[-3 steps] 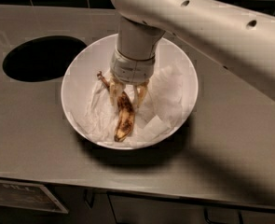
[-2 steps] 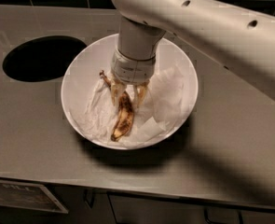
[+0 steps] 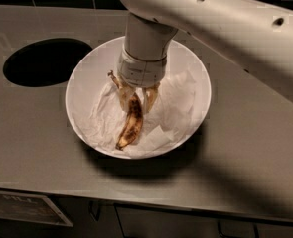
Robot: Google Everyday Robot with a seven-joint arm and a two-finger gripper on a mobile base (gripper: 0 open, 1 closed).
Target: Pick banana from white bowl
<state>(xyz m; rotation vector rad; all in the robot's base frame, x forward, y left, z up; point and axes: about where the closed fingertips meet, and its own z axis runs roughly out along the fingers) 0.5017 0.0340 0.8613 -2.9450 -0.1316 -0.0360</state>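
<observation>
The banana [image 3: 131, 125], yellow with heavy brown blotches, lies on crumpled white paper [image 3: 178, 105] inside the large white bowl [image 3: 81, 90] at the middle of the counter. Its thin dark stem [image 3: 114, 78] points up and to the left. My gripper [image 3: 136, 99] reaches straight down into the bowl from the white arm [image 3: 215, 19]. Its pale yellow fingers [image 3: 151, 96] stand on either side of the banana's upper end, with a gap between them wider than the fruit. The wrist hides little of the banana.
A dark oval hole [image 3: 44, 61] is cut in the grey counter [image 3: 245, 152] just left of the bowl. A dark tiled wall runs along the back. The counter's front edge lies below the bowl, with cabinet fronts under it.
</observation>
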